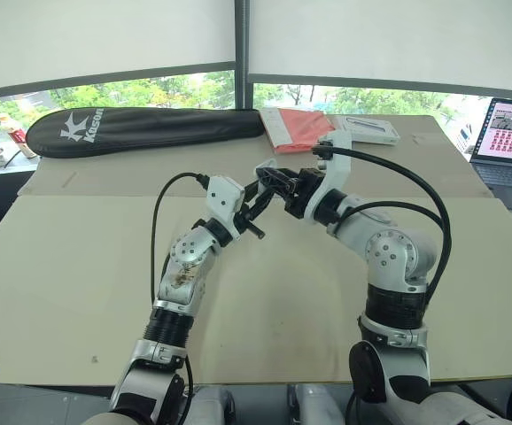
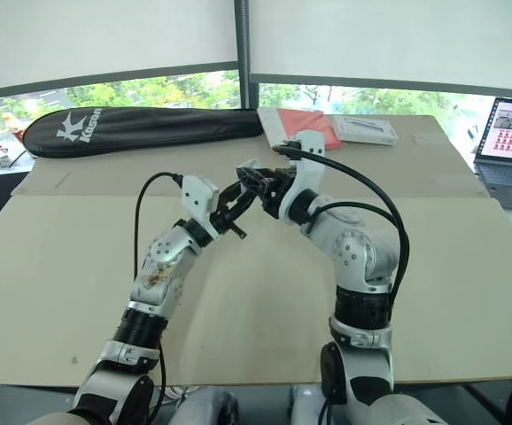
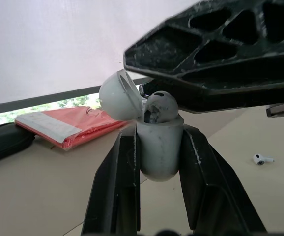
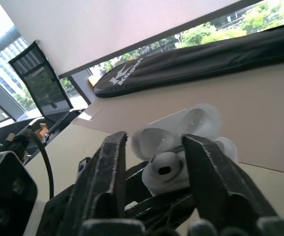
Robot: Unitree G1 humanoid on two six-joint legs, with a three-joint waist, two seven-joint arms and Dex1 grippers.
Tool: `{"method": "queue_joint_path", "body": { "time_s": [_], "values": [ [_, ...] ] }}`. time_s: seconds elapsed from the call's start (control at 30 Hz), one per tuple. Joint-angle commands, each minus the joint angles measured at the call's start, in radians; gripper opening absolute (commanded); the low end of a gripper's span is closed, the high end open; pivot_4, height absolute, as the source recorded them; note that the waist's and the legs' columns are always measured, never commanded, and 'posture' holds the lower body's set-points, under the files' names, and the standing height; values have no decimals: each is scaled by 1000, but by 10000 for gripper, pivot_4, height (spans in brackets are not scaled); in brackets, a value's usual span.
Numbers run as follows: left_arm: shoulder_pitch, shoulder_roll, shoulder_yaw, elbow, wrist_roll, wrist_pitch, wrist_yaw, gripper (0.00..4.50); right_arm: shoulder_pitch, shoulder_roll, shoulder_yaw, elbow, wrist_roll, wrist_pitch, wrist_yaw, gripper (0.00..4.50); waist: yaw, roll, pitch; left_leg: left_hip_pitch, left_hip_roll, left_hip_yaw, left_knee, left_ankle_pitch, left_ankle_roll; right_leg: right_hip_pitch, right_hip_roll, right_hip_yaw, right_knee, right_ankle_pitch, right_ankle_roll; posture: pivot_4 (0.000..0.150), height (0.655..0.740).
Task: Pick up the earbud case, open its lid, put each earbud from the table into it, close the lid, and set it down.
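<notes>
"Earbud case, is it off the table?"

"Yes. It's up in the air over the middle of the table, and the left gripper has it pinched by the body, one black finger on each side. The lid is tipped back, so picking up and opening look done."

"And the buds?"

"One earbud sits in the mouth of the case with its round head poking above the rim. I'd say it's partway in, not fully seated. The right gripper is right on top of it, coming from the far right and meeting the left one tip to tip. It's opening, letting go of that bud."

"What's left, then?"

"A second earbud lies on the table, well apart from the case. That one has to go in, then the lid must be shut and the case set down. Roughly halfway, by my reckoning."
</notes>
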Motion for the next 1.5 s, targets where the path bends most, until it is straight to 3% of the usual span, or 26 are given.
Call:
{"method": "queue_joint_path", "body": {
  "time_s": [0.03, 0.17, 0.23, 0.4, 0.57, 0.8, 1.0, 1.2, 1.5],
  "values": [
    [-21, -3, 3, -40, -13, -25, -6, 5692, -31, 21, -86, -9, 79, 2, -50, 27376, 0, 0, 0, 0, 0, 0, 0, 0, 0, 0, 0, 0, 0, 0, 0, 1500, 7400],
    [7, 5, 5, -43, -14, -21, -11, 5692, -90, -28, -253, -7, 233, 48, -100, 27376, 5, 0, 0, -1, 0, 0, 0, 0, 0, 0, 0, 0, 0, 0, 0, 1500, 7400],
    [25, 19, 12, -51, -15, -19, -14, 5692, -76, -161, -262, 13, 225, 51, -42, 27376, 6, 0, 0, 0, 0, 0, 0, -1, 1, 0, 0, 0, -1, 0, 0, 1500, 7400],
    [67, 55, 23, -84, -19, -10, -20, 5692, 87, -525, -90, 137, 34, -131, 204, 27376, 7, 0, 0, -1, 0, 1, -1, -2, 3, 0, -1, 0, -2, -1, 2, 1500, 7400],
    [85, 76, 31, -104, -22, 0, -20, 5692, 188, -680, 49, 341, -157, -422, 371, 27376, -4, -1, 0, 2, -1, 4, -1, -2, 3, 0, -1, 4, -4, -1, 2, 1500, 7400],
    [98, 85, 30, -129, -24, 17, -17, 5692, 193, -722, 152, 663, -318, -764, 528, 27376, 0, -1, 0, 3, 0, 4, -1, -1, 2, 1, 0, 5, -7, -1, 2, 1500, 7400],
    [89, 89, 26, -140, -27, 34, -25, 5692, 63, -716, 192, 997, -416, -967, 576, 27376, 1, -1, 0, 2, -1, 5, 0, -1, 2, 1, 0, 5, -9, -1, 2, 1500, 7400],
    [82, 95, 31, -137, -27, 36, -27, 5692, -33, -702, 180, 1188, -458, -1054, 566, 27376, 2, -1, 0, 3, 0, 4, -1, -1, 2, 2, 0, 5, -9, -1, 2, 1500, 7400],
    [78, 92, 27, -131, -30, 37, -26, 5692, -88, -684, 183, 1300, -486, -1068, 598, 27376, 1, -1, 0, 3, 0, 5, -1, -1, 2, 2, 0, 5, -8, -1, 2, 1500, 7400]
  ]
}}
